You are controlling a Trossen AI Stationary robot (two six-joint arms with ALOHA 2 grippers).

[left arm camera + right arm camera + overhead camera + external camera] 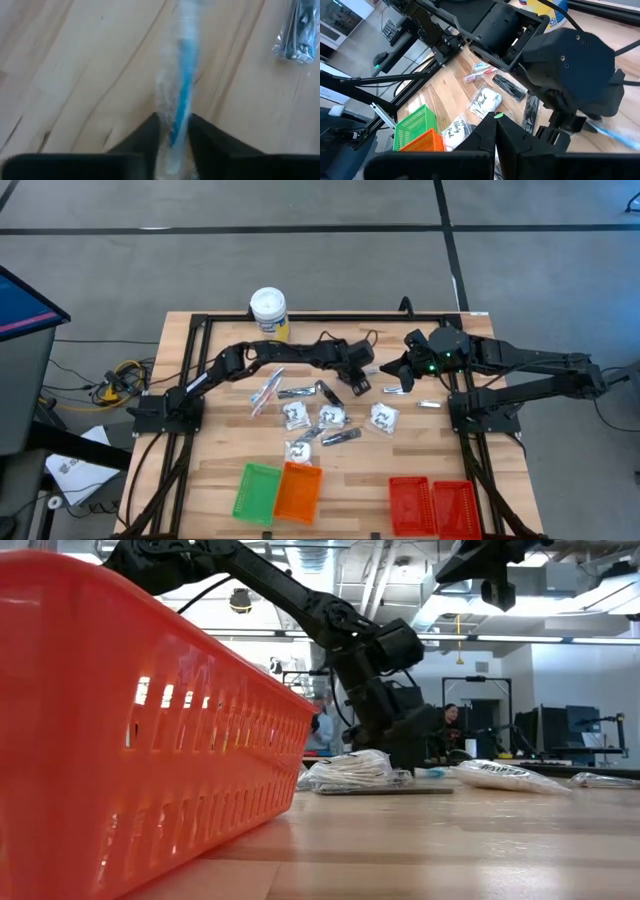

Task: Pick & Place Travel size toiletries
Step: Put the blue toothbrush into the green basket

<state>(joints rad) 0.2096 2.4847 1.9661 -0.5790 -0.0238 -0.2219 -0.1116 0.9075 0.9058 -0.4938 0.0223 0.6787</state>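
A thin clear-wrapped blue stick [182,75] lies flat on the wooden table, and my left gripper [175,135] is down on it with a finger on each side. In the high view my left gripper [362,384] is right of the table's middle, toward the far side. More toiletries lie loose on the table: white packets [295,415] [383,417], dark tubes [328,393] and wrapped sticks [266,390]. My right gripper [495,127] is shut and empty. It hangs above the table [400,375], just right of my left one. My left gripper pinches the stick by its two long sides [176,127] between its two fingers [150,135]. The fingers slant steeply down from above. The stick runs on straight out past the fingertips and lies on the table. How far it reaches back between the fingers is hidden.
A white-lidded tub with a yellow label [268,310] stands at the far edge. Green [256,492], orange [298,492] and two red trays [410,502] [455,508] line the near edge. Another wrapped item [296,30] lies close to the held stick.
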